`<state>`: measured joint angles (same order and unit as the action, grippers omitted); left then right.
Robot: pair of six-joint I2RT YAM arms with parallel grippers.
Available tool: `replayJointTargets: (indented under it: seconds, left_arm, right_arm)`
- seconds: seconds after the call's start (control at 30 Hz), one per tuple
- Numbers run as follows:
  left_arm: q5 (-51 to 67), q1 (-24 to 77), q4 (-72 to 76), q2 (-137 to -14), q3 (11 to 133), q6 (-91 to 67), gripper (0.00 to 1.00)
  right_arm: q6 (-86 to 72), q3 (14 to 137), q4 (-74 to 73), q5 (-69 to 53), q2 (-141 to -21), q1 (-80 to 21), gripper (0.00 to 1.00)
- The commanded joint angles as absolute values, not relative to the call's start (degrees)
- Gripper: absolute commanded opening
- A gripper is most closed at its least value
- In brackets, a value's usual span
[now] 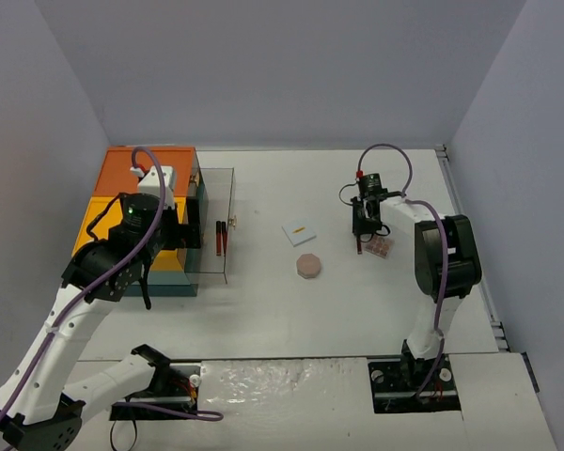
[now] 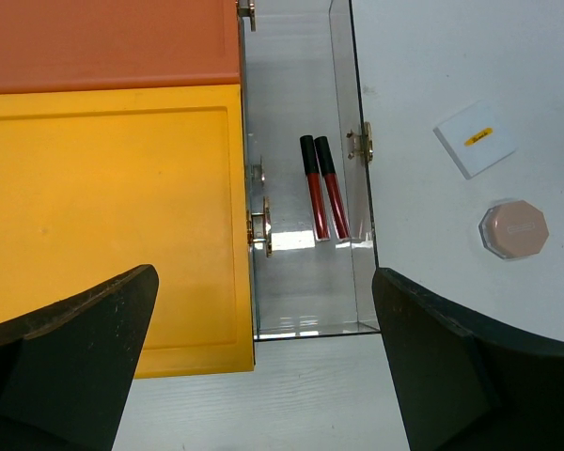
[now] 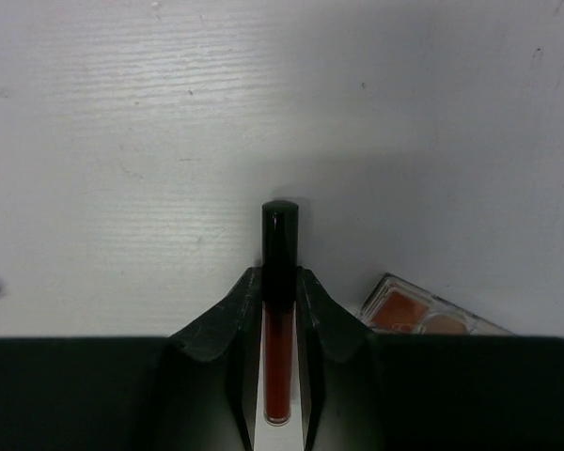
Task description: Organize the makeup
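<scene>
My right gripper (image 1: 360, 233) is shut on a thin red lip gloss tube with a black cap (image 3: 280, 310), held at the table on the right (image 3: 280, 282). A pinkish palette (image 1: 381, 247) lies just right of it and also shows in the right wrist view (image 3: 418, 313). A white card (image 1: 299, 230) and a round pink puff compact (image 1: 308, 266) lie mid-table. Two more red tubes (image 2: 321, 188) lie in a clear drawer (image 2: 301, 301). My left gripper (image 1: 174, 235) hovers open and empty (image 2: 263, 376) above the yellow lid's near edge.
A large box with an orange lid (image 1: 146, 169) and a yellow lid (image 2: 113, 216) stands at the left, with its clear drawer pulled out on the right side. The card (image 2: 475, 139) and compact (image 2: 514, 228) lie right of it. Grey walls enclose the table.
</scene>
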<state>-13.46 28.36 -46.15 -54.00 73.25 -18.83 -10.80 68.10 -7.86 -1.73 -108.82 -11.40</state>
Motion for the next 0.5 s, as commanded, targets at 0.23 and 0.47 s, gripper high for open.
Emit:
replayJointTargets:
  seconds: [0.23, 0.47]
  left_arm:
    - [-13.8, 27.9, -43.7, -55.3, 77.7, -19.4, 0.97]
    - [-14.4, 27.9, -45.1, -55.2, 79.0, -19.2, 0.97]
  right_arm:
    - [-25.8, 83.8, -6.8, -3.5, -96.0, -31.1, 0.0]
    - [-37.4, 94.4, 4.8, -4.4, -102.8, -43.3, 0.0]
